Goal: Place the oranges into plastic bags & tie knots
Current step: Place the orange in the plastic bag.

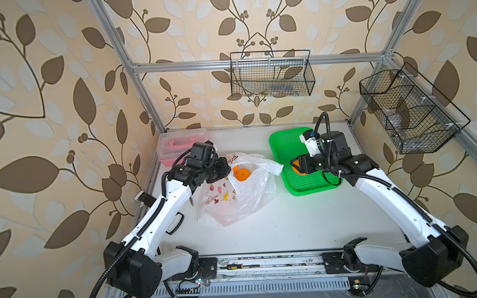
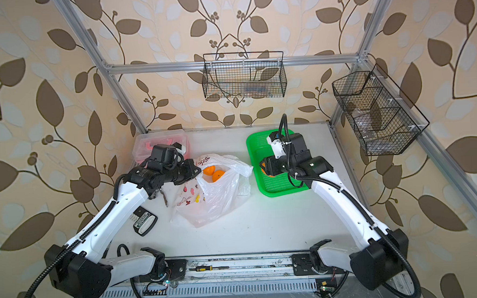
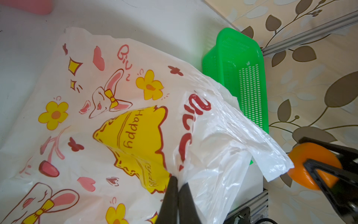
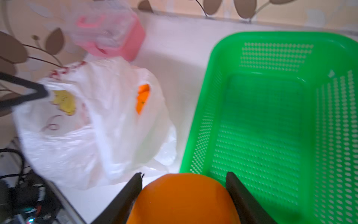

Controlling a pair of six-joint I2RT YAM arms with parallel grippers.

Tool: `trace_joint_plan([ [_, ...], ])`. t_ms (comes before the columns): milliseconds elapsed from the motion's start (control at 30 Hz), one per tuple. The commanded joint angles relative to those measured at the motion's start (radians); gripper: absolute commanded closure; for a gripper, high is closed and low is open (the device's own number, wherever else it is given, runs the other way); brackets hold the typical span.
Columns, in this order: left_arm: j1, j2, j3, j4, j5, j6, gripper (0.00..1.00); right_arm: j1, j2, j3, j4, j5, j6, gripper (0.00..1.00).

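Observation:
The plastic bag (image 1: 234, 194) (image 2: 214, 195) lies on the table's left half with its printed side toward the left arm. My left gripper (image 3: 179, 180) (image 1: 228, 167) is shut on the bag's rim and holds the mouth up. Two oranges (image 1: 243, 174) (image 2: 208, 170) show inside the mouth; the right wrist view shows one orange (image 4: 143, 99) through it. My right gripper (image 4: 184, 174) (image 1: 296, 167) is closed on another orange (image 4: 184, 199) (image 3: 313, 164), above the near left edge of the green basket (image 1: 273, 142) (image 4: 271, 36).
A pink lidded box (image 1: 181, 143) (image 4: 116, 40) stands at the back left, close behind the left wrist. A black device (image 2: 144, 222) lies under the left arm. Two black wire baskets (image 1: 271, 75) (image 1: 409, 110) hang on the frame. A screwdriver (image 1: 232, 267) rests on the front rail.

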Motion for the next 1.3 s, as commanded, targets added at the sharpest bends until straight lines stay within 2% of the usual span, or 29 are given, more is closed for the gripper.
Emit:
trace_joint_plan([
  [0, 0.009, -0.007, 0.019, 0.018, 0.016, 0.008, 1.0, 0.105, -0.006, -0.012, 0.168, -0.078, 0.107, 0.38],
  [167, 0.009, -0.013, 0.019, 0.017, 0.021, 0.007, 1.0, 0.292, 0.101, 0.031, 0.314, 0.015, 0.162, 0.38],
  [300, 0.01, -0.017, 0.019, 0.018, 0.027, 0.004, 1.0, 0.376, 0.244, 0.088, 0.404, 0.098, 0.186, 0.38],
  [567, 0.009, -0.04, 0.018, 0.003, 0.0, 0.003, 1.0, 0.41, 0.496, 0.185, 0.508, 0.187, 0.197, 0.38],
  [667, 0.009, -0.051, 0.018, 0.0, -0.012, 0.002, 1.0, 0.413, 0.56, 0.239, 0.486, 0.162, 0.191, 0.28],
  [767, 0.009, -0.057, 0.016, -0.004, -0.021, 0.003, 1.0, 0.412, 0.526, 0.224, 0.479, 0.166, 0.172, 0.15],
  [833, 0.009, -0.055, 0.015, -0.004, -0.022, 0.005, 1.0, 0.404, 0.471, 0.21, 0.453, 0.165, 0.144, 0.1],
  [967, 0.009, -0.045, 0.02, -0.003, -0.017, 0.007, 1.0, 0.381, 0.346, 0.2, 0.391, 0.084, 0.087, 0.09],
  [1067, 0.009, -0.042, 0.025, -0.006, -0.022, 0.013, 1.0, 0.342, 0.222, 0.182, 0.328, -0.034, 0.021, 0.09],
  [1133, 0.009, -0.041, 0.025, -0.005, -0.024, 0.014, 1.0, 0.289, 0.133, 0.156, 0.282, -0.119, -0.043, 0.09],
  [1267, 0.009, -0.034, 0.026, -0.002, -0.018, 0.015, 1.0, 0.154, 0.001, 0.067, 0.198, -0.187, -0.163, 0.02],
])
